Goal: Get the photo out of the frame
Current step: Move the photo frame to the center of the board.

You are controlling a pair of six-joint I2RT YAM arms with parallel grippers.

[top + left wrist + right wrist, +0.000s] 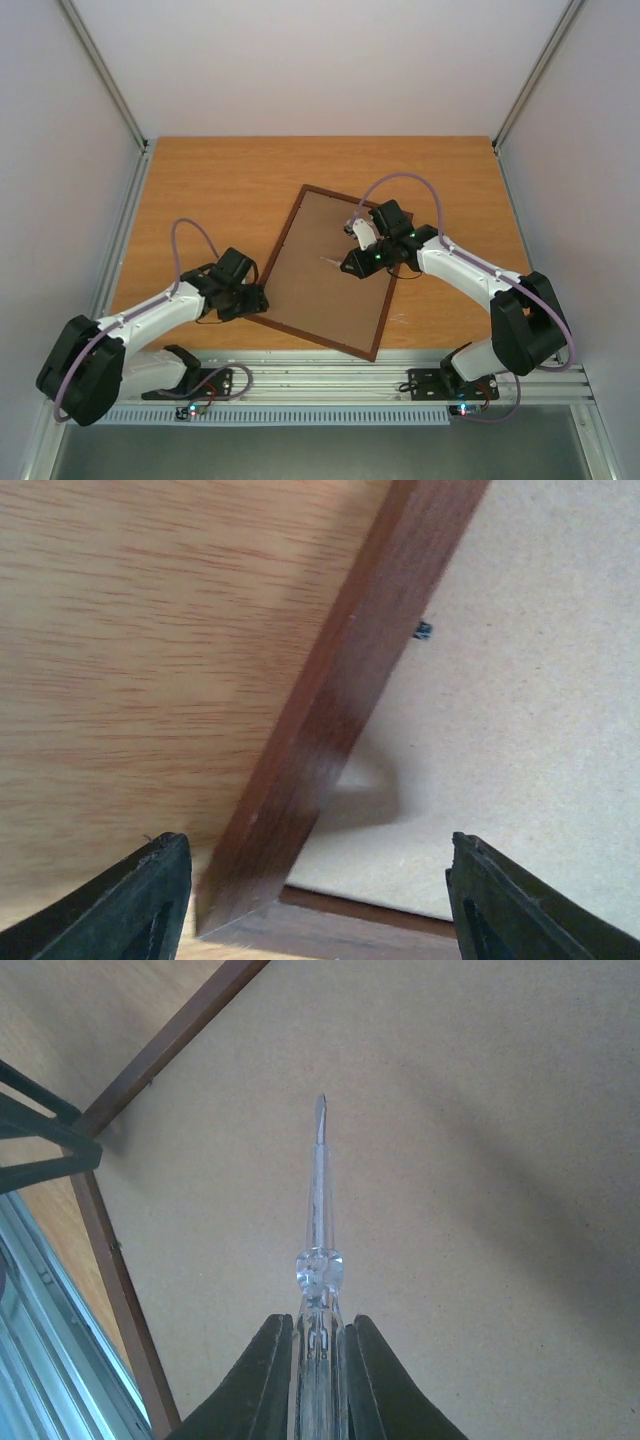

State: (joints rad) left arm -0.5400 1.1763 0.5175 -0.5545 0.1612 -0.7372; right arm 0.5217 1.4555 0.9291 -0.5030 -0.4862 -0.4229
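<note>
Table (200, 190) w/ frame (320, 290); wrist and top cams show R end effector (318, 1322) clamping clear tool (320, 1260).

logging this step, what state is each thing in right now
frame, lying flat, back up
back board, seated in the frame
left tool, open, astride a frame corner
right tool, shut on the clear screwdriver
clear screwdriver, held, tip over the back board
</note>
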